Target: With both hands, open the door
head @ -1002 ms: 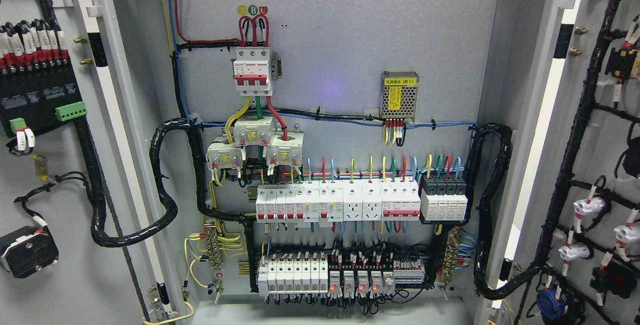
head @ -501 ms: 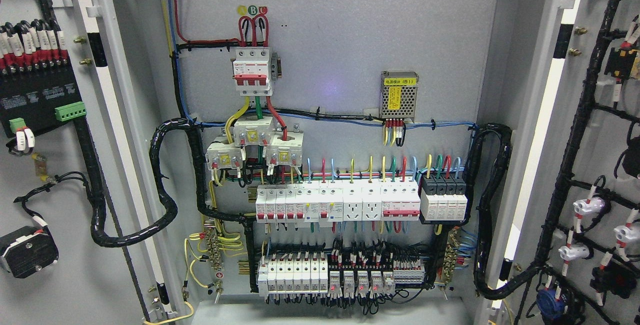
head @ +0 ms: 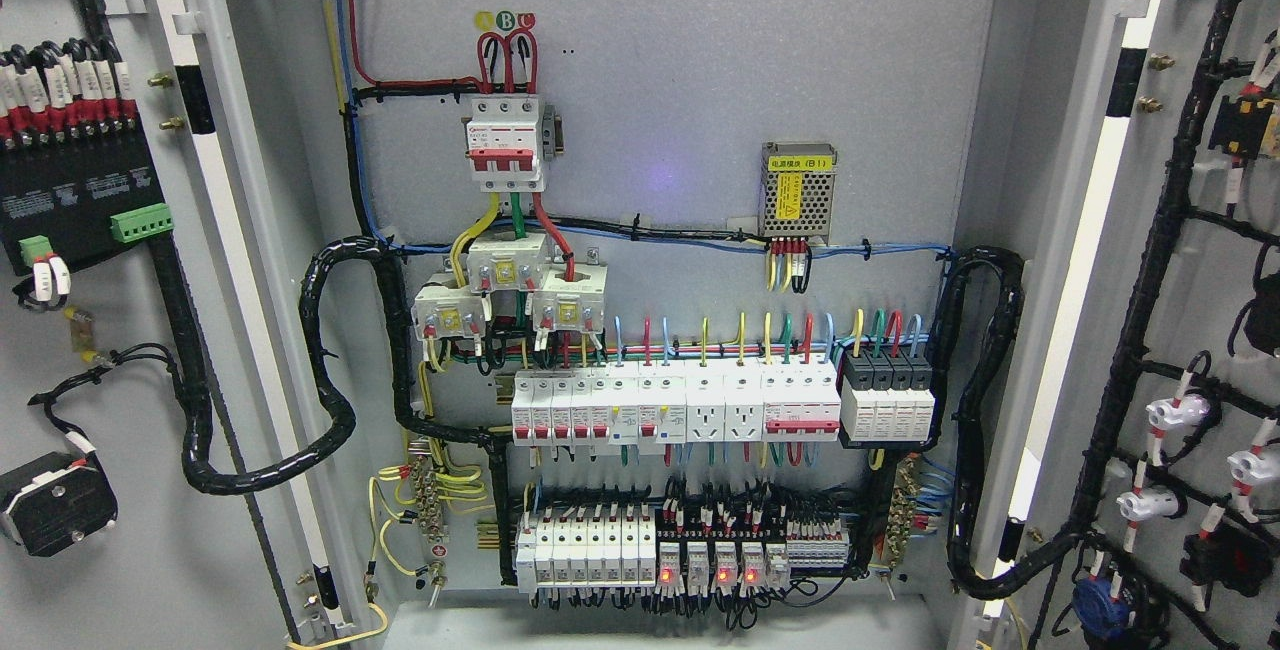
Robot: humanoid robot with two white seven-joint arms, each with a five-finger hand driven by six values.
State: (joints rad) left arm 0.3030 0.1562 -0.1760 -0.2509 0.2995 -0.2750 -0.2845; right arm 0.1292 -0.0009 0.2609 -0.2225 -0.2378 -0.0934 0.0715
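Neither of my hands nor arms appears in the head view, so I cannot tell how my fingers stand. Left door [head: 110,350]: swung fully open at the picture's left, inner face toward me, long axis vertical, its edge leaning slightly outward toward the top. It carries a black terminal module [head: 75,190] and a black wire loom [head: 195,400]. Right door [head: 1215,260]: likewise open at the picture's right, inner face toward me, long axis vertical, hung with a black cable harness [head: 1150,260] and white-capped fittings. Between the doors, the grey back panel [head: 700,60] of the cabinet is exposed: a white three-pole breaker [head: 506,145] at upper centre, a perforated power supply [head: 798,188] to its right, a row of white breakers [head: 675,405] below, and relays with red lamps [head: 705,565] lowest.
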